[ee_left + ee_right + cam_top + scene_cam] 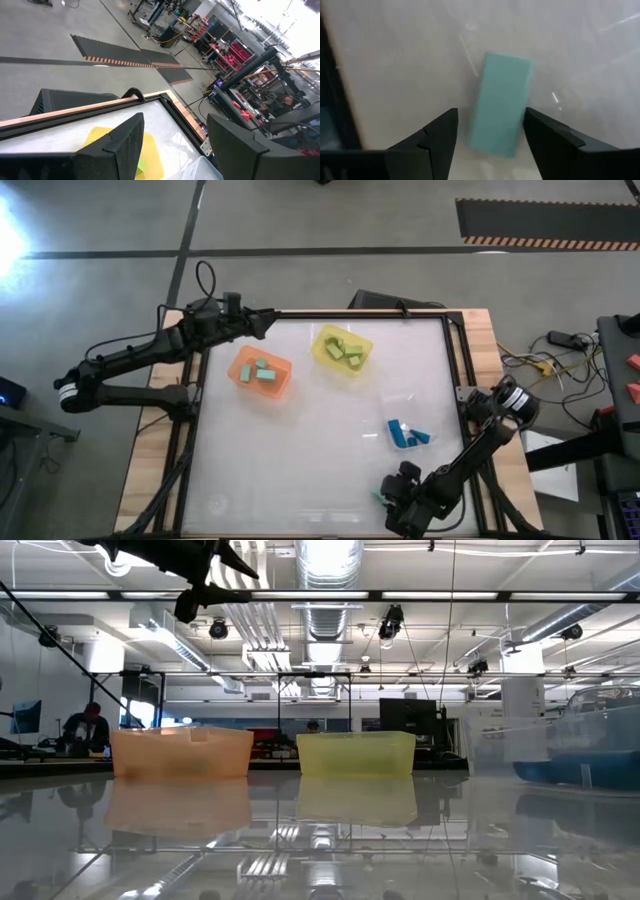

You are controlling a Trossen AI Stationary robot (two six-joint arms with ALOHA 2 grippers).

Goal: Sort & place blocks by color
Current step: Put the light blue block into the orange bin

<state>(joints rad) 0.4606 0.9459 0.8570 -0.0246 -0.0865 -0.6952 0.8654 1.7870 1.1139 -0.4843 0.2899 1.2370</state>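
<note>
A mint-teal bar block (500, 100) lies flat on the white table near its front edge, right of the middle. My right gripper (491, 115) points steeply down over it, open, with one finger on each side of the block's nearer end and no plain touch. In the high view this gripper (388, 498) is at the front. My left gripper (175, 145) hangs open and empty, high above the table's far left corner (262, 322). Mint blocks lie in the orange tray (246, 380), yellow-green ones in the yellow tray (326, 356), blue ones in the clear tray (392, 408).
The three trays stand across the table's far and right part; in the low view they are the orange tray (180, 752), the yellow tray (355, 753) and the clear tray (560, 745). A dark frame (455, 370) borders the table. Bare white surface spreads at front left.
</note>
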